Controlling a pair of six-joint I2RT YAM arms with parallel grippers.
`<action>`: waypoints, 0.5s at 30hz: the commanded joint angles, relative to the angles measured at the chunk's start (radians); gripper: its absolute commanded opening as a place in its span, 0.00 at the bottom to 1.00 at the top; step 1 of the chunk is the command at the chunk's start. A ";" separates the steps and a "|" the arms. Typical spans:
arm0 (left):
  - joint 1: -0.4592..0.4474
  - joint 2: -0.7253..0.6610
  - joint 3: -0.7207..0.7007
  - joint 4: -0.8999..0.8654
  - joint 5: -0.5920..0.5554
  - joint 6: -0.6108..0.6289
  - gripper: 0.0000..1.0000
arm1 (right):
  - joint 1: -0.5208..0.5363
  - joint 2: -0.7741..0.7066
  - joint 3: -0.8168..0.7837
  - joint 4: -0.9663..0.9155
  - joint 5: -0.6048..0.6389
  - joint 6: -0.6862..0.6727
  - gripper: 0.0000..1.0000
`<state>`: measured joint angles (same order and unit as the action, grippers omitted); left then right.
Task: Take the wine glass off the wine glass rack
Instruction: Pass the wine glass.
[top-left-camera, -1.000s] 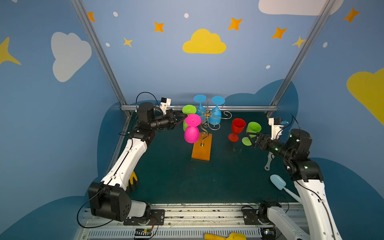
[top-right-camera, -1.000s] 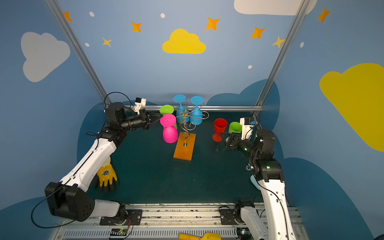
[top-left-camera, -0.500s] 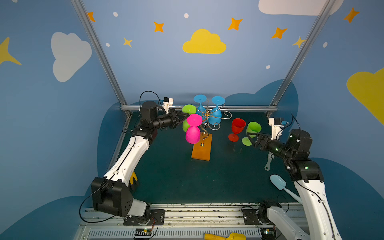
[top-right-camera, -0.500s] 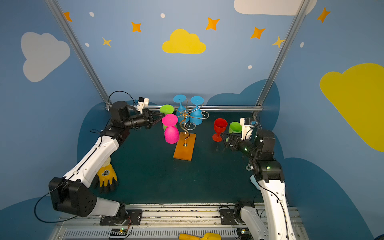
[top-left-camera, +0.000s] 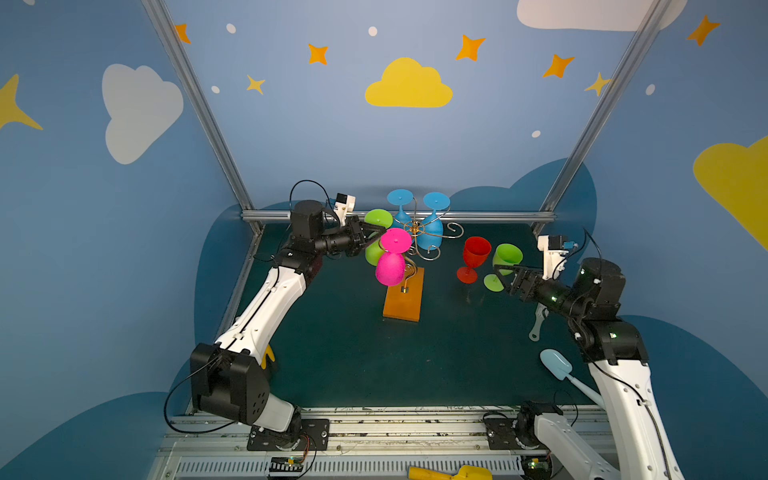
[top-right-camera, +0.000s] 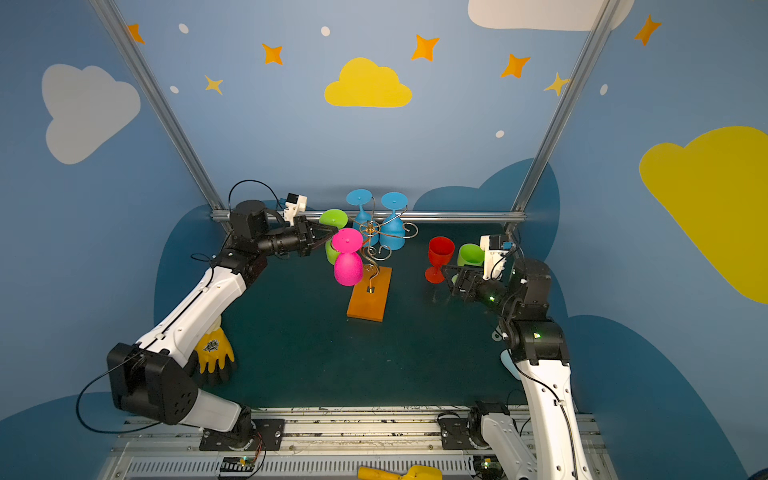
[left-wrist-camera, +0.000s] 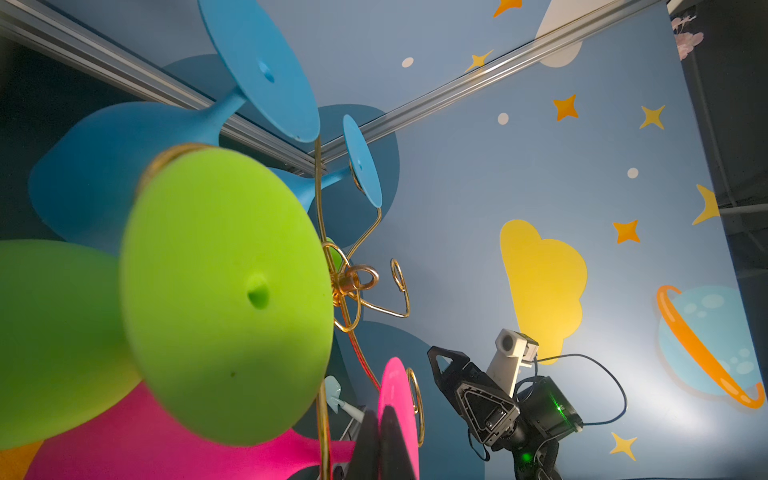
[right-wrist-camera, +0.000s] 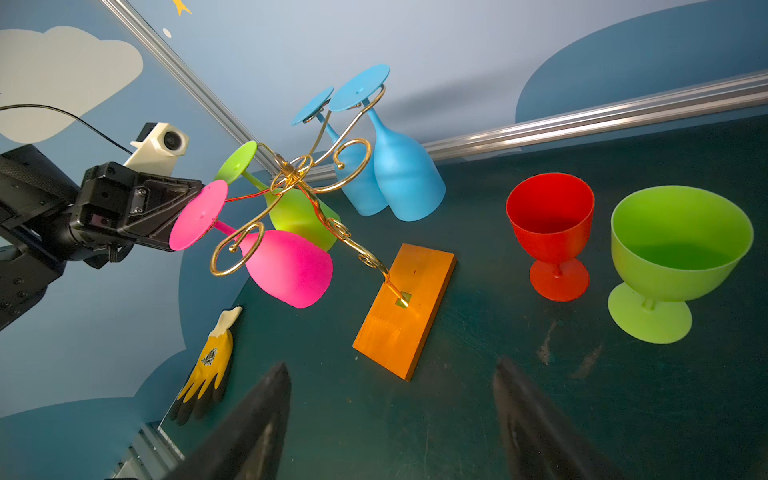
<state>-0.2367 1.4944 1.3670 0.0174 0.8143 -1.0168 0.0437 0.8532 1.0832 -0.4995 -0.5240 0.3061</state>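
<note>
Left tool (top-left-camera: 380, 231) closed beside hanging pink wine glass (top-left-camera: 390, 266); right tool (top-left-camera: 500, 277) spread, empty.

yellow glove (top-left-camera: 269, 357): hiding mostly behind the left arm in a top view
right gripper's fingers (right-wrist-camera: 266, 415): blurring and running off the wrist view's edge
pale blue scoop (top-right-camera: 507, 364): peeking from behind the right arm
yellow tool (top-left-camera: 453, 473): being cropped by the picture's edge

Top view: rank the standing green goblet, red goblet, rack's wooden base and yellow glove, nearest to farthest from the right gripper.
From the right gripper:
1. green goblet, at its fingertips
2. red goblet, just beyond
3. wooden base, mid-table
4. yellow glove, far opposite side
</note>
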 joint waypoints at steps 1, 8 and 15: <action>-0.004 -0.007 0.035 0.032 0.019 0.020 0.03 | 0.005 -0.003 0.034 -0.011 0.001 -0.012 0.76; -0.010 -0.022 0.035 0.030 0.041 0.014 0.03 | 0.005 -0.006 0.034 -0.011 0.001 -0.012 0.76; -0.013 -0.031 0.025 0.024 0.076 0.015 0.03 | 0.006 -0.011 0.035 -0.014 0.003 -0.012 0.77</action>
<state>-0.2432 1.4933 1.3670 0.0174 0.8497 -1.0168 0.0437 0.8532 1.0832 -0.4999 -0.5240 0.3061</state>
